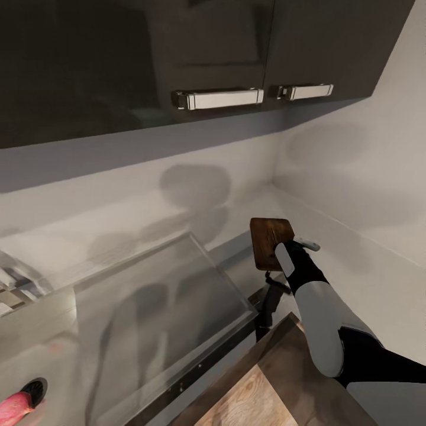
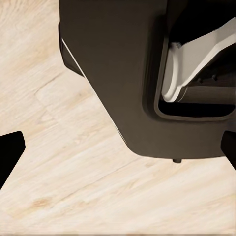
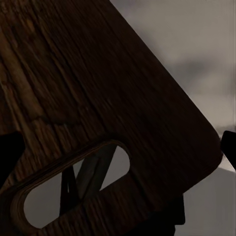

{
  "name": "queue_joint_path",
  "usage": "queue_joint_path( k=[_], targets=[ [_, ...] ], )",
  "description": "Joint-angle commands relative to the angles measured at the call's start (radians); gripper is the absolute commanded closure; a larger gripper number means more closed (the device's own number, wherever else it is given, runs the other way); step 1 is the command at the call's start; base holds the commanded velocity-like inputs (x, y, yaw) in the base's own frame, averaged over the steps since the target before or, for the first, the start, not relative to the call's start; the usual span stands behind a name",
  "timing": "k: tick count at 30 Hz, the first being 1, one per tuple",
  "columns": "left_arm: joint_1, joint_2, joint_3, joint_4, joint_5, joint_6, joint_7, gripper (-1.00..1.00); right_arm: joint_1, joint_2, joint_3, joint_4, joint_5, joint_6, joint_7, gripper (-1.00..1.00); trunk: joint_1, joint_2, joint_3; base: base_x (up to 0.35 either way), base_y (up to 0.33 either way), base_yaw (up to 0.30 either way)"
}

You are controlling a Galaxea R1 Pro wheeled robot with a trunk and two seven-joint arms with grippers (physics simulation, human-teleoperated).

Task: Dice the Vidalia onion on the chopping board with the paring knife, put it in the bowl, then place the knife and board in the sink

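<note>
— What could go wrong from here?

— The chopping board is at centre right of the head view, in front of the right claw but not held by it. In the right wrist view the board is seen close up, its handle slot at the lower left of the frame, and the claw's fingertips are glimpsed at the frame's edges. The claw is open, not clenched on the board. A slip is to be feared: the board is not gripped yet, and it could pivot or drop if it is gripped at one end only and swung fast. A knock against the raised glass-like panel at lower centre is also possible on the way to the sink.

— And the left claw?

— In the left wrist view, pale wooden floor and the robot's dark base are seen. Whether the left claw is released or clenched cannot be told.

— What of containers?

— A dark round drain with something pink beside it is seen at the lower left corner of the head view; the basin's contents cannot otherwise be made out.
</note>
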Motion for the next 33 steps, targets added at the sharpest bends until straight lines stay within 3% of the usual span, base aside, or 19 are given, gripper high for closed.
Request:
queue_joint_path(
  k=[1, 33],
  targets=[
    [0.0, 0.0, -0.001, 0.0, 0.002, -0.001, 0.0, -1.0, -0.001, 0.0, -0.001, -0.002, -0.007, 0.002, -0.005, -1.0, 0.001, -0.002, -0.002, 0.001, -0.046, 0.0],
    [0.0, 0.001, -0.001, 0.022, 0.002, -0.002, -0.004, -1.0, -0.001, 0.0, -0.002, 0.014, -0.002, 0.002, -0.011, -1.0, 0.001, -0.002, -0.004, -0.039, -0.021, 0.0]
  ],
)
